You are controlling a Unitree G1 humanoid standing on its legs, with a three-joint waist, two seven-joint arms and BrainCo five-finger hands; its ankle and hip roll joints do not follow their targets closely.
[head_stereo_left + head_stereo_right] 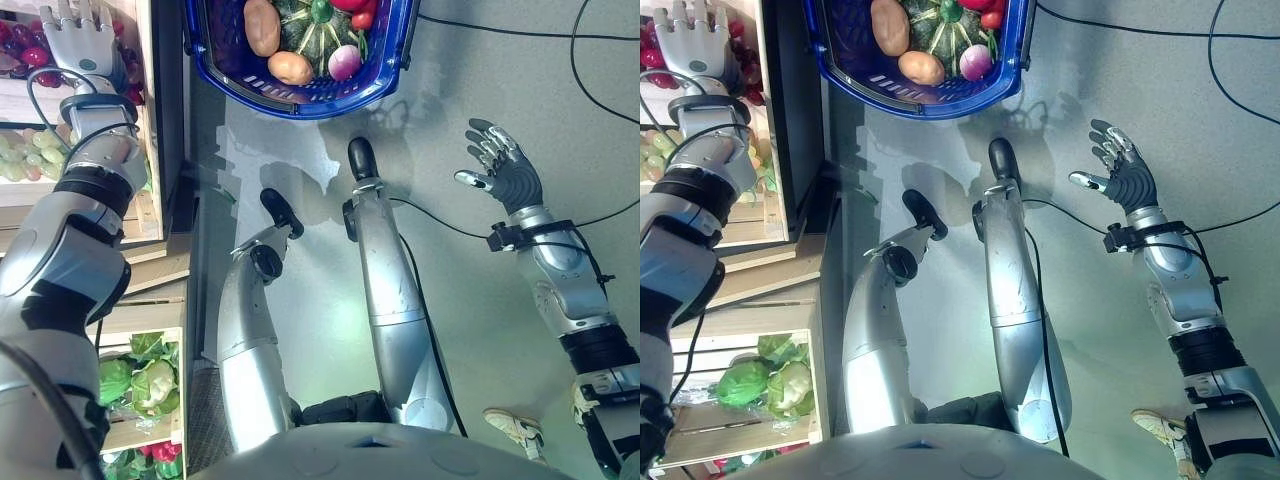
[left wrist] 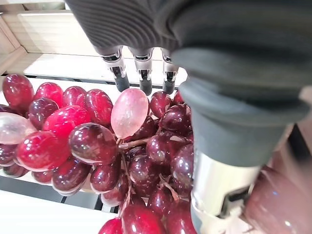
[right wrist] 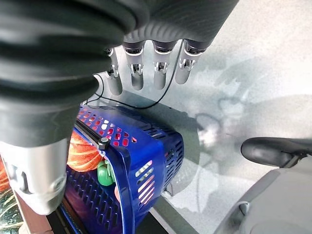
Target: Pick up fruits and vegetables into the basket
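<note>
Left eye view: left hand (image 1: 82, 38) reaching over the red grapes (image 1: 30, 50) in a wooden crate (image 1: 150, 120), fingers straight and relaxed, clamped on nothing. Green grapes (image 1: 22, 155) just behind that hand's wrist, cabbages (image 1: 140, 380) in a lower crate well back along the arm. Blue basket (image 1: 390, 60) on the floor well off to that hand's thumb side, already carrying a potato (image 1: 262, 26), a squash (image 1: 312, 40) and a small purple vegetable (image 1: 344, 62).

Right eye view: right hand (image 1: 1118, 172) hanging over bare floor, fingers spread, empty, basket ahead of it and off to its inner side.

Left wrist view: dark fingertips (image 2: 145, 84) hovering just above the top of the bunch, apparently not yet pressing in. Probably a moderately heavy, floppy cluster; glossy skins likely slippery, single berries easily squashed or torn off. Best hold judged to be a loose cage around the upper bunch near the thin brown stem (image 2: 139, 143) between the berries, not a pinch on one berry.

Right wrist view: straight fingers (image 3: 158, 73) apart, basket wall below and beyond the fingers, an orange item inside.
</note>
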